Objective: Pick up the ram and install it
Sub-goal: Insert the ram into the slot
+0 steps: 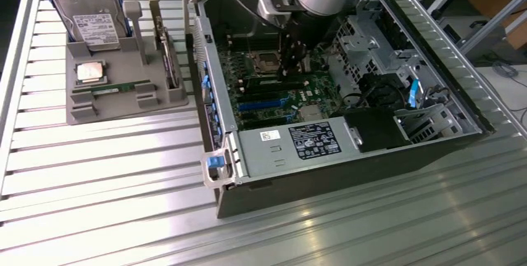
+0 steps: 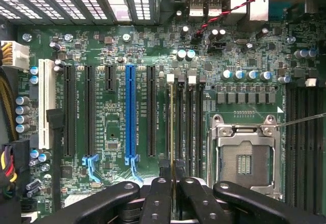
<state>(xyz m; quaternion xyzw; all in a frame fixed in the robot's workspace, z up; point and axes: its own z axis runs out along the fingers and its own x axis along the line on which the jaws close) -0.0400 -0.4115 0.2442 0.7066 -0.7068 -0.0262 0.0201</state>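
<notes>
The ram (image 2: 171, 127), a long, thin green circuit-board stick seen edge-on from the wrist view, stands pinched between the tool's (image 2: 172, 183) black fingers (image 2: 157, 198), which are drawn close together on its upper edge. It hangs directly over the row of narrow black memory slots (image 2: 188, 127) on the green motherboard (image 2: 102, 56), just beside the silver, empty CPU socket (image 2: 243, 155). Its lower edge appears lined up with the slot nearest the long black expansion slots; whether it is already touching or partly seated in that slot I cannot tell.

In the exterior view the arm reaches down into the open grey computer case (image 1: 329, 155), with the tool (image 1: 290, 62) low over the board. On the ribbed metal surface (image 1: 107, 179), the grey parts holder (image 1: 123, 102) carries a second, similar green stick (image 1: 120, 87) lying in its groove, a square silver CPU chip (image 1: 90, 71) and a hard drive (image 1: 86, 16).

So the pick-up looks done and the carry into the case too. As I judge it, the remaining work is the seating itself: the stick pressed fully home in the slot and let go.
</notes>
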